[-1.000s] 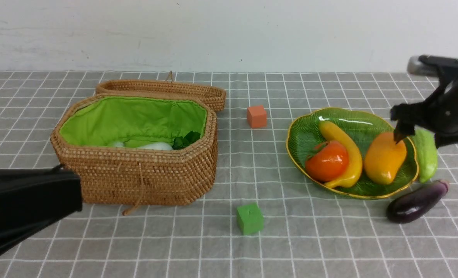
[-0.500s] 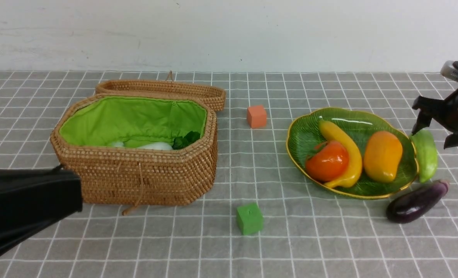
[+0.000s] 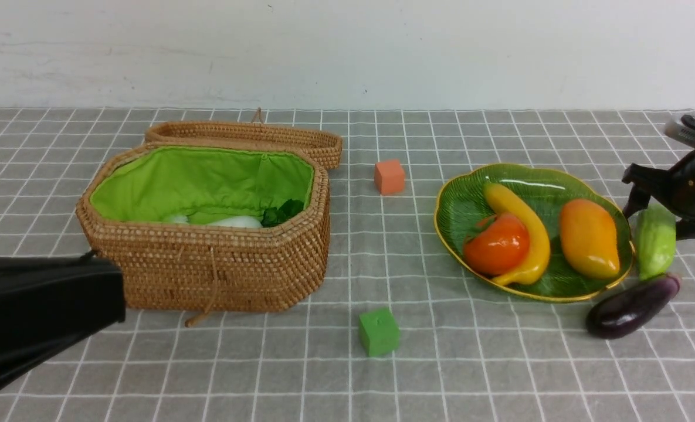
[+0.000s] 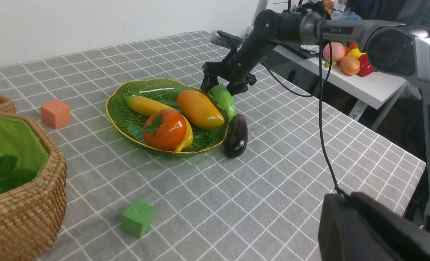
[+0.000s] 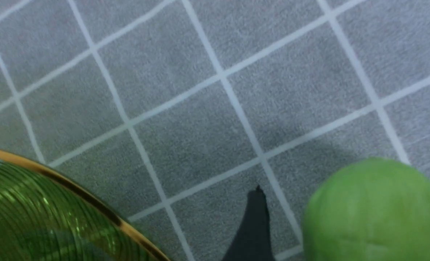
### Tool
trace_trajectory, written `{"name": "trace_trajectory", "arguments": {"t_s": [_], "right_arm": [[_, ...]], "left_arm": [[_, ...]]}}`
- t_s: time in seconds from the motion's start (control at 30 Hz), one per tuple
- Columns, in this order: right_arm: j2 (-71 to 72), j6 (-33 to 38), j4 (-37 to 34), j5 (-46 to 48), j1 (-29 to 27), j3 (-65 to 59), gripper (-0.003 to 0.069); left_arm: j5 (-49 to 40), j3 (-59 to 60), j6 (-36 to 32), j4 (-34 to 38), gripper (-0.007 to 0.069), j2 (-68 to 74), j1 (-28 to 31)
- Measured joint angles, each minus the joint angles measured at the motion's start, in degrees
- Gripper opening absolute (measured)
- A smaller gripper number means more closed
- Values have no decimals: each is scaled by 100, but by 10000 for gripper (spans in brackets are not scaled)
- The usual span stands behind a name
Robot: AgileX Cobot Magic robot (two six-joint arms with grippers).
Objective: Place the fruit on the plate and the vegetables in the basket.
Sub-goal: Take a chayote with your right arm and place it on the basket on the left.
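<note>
The right claw (image 3: 657,221) stands wide, one finger on each side of the far end of the light green gourd (image 3: 655,241), which lies on the bench's grey checked cloth (image 3: 347,375) near the right edge, just beside the plate (image 3: 442,218); whether the fingers (image 5: 253,226) touch the gourd I cannot tell, though the right wrist view shows one dark finger close beside its rounded end. The dark purple eggplant (image 3: 631,305) lies on the cloth just nearer the robot's edge than the gourd, beside the plate's rim. On the plate, toward the right side of the bench, rest the banana (image 3: 517,208), the persimmon (image 3: 497,245) leaning against it, and the mango (image 3: 590,239). The basket (image 3: 206,264) sits toward the left side, its lid (image 3: 247,136) lying open behind it toward the far edge, and the white radish (image 3: 237,222) with its green leaves lies inside on the green lining. An orange cube (image 3: 389,176) and a green cube (image 3: 378,332) stand on the cloth between basket and plate. The left claw (image 4: 345,217) is closed on nothing, high at the near left corner
</note>
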State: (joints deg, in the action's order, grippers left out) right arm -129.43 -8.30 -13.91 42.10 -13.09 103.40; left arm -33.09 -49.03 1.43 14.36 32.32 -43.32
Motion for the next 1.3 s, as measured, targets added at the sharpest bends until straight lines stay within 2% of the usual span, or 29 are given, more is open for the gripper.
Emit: {"name": "trace_trajectory", "arguments": {"t_s": [0.17, 0.2, 0.4, 0.5, 0.63, 0.7, 0.73, 0.77, 0.87, 0.93, 0.97, 1.0, 1.1, 1.27, 1.3], "right_arm": [[-29, 129, -60, -18, 0, 26, 513], [-29, 244, -27, 19, 0, 26, 441], [203, 474, 448, 548, 0, 26, 438], [606, 494, 554, 862, 0, 26, 438], [1494, 937, -17, 1425, 242, 26, 438], [1996, 1703, -883, 1679, 745, 32, 438], [2063, 1846, -1052, 1701, 857, 32, 438], [2243, 2360, -1750, 1720, 1299, 37, 438], [2332, 3389, -2883, 1578, 2380, 124, 438], [2251, 4208, -3539, 1145, 3085, 214, 438], [2240, 4285, -3539, 1095, 3152, 222, 438], [2108, 4857, -3910, 645, 3651, 312, 438], [1743, 5690, -4408, -172, 4370, 498, 438], [860, 6904, -4779, -1789, 5159, 859, 438], [739, 6975, -4829, -2019, 5224, 907, 438]], "left_arm": [[0, 0, 0, 0, -13, 0, 0], [0, 0, 0, 0, -13, 0, 0], [-84, 0, 0, 0, -13, 0, 0], [-411, 0, 0, -7, -13, 0, 0], [-1115, 0, -93, -207, -13, 0, 0], [-1420, 0, -143, -474, -13, 0, 0], [-1450, 0, -104, -535, -13, 0, 0], [-1525, 0, 16, -786, -13, 0, 0], [-1577, 0, 586, -1534, -13, 0, 0], [-1625, 0, 1190, -2140, -13, 0, 0], [-1630, 0, 1253, -2199, -13, 0, 0], [-1652, 0, 1741, -2566, -13, 0, 0], [-1664, 0, 2381, -3067, -13, 0, 0], [-1668, 0, 2597, -3195, -13, 0, 0], [-1671, 0, 2602, -3195, -13, 0, 0]]}}
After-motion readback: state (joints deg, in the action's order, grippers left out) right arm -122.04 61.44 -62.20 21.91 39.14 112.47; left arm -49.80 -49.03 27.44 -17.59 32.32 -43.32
